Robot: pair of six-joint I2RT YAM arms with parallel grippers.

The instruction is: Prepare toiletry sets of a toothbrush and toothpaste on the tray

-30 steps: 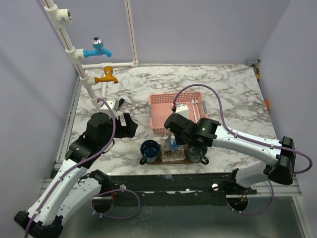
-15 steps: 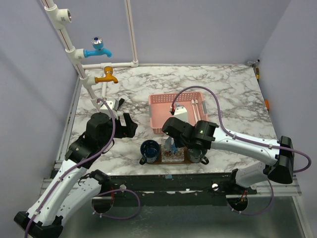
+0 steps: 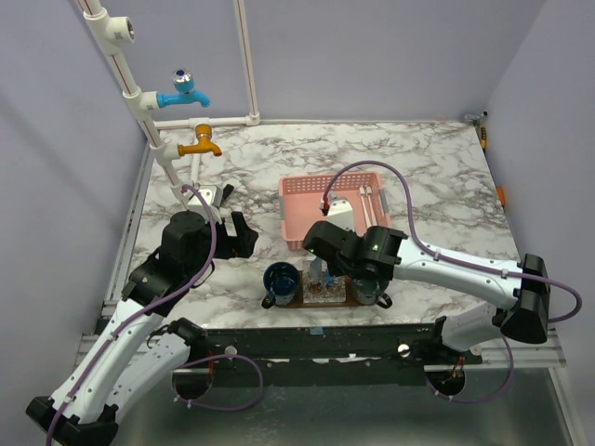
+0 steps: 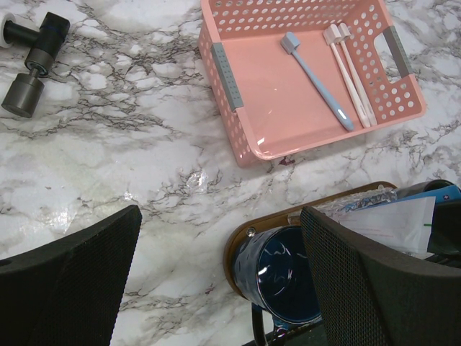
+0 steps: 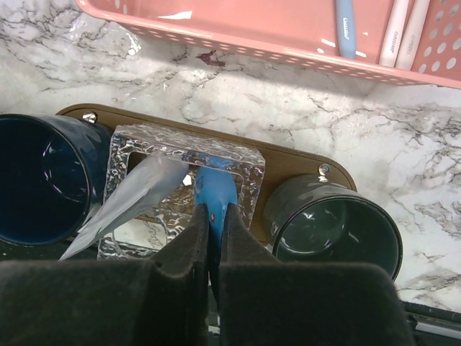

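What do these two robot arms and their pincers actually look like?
The left arm and right arm have white tubular links joined by chunky black joints, each trailed by a looping purple cable and showing a small green light. The left gripper and right gripper have flat black fingers with a fine texture.

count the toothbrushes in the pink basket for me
3, all in the pink basket: a blue toothbrush lying diagonally on its floor, and two white toothbrushes side by side beside it. None seem hidden.
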